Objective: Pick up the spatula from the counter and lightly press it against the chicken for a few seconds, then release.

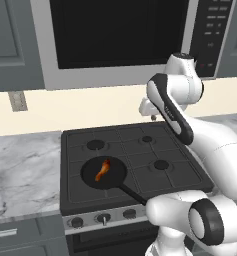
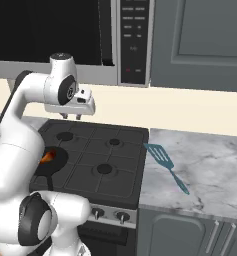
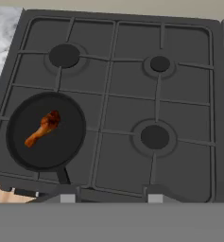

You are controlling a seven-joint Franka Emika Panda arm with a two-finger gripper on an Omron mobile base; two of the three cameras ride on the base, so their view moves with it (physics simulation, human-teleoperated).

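Jaws stand parted and empty above the stove (image 2: 90, 150), well apart from the teal spatula (image 2: 164, 160) lying flat on the table (image 2: 215, 155) right of it, likely light, stiff, best pinched along its thin handle.

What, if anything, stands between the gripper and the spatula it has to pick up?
Nothing visible does. The gripper hangs empty above the stove. The spatula lies flat on the counter just right of the stove, and the path between them crosses only bare surface.
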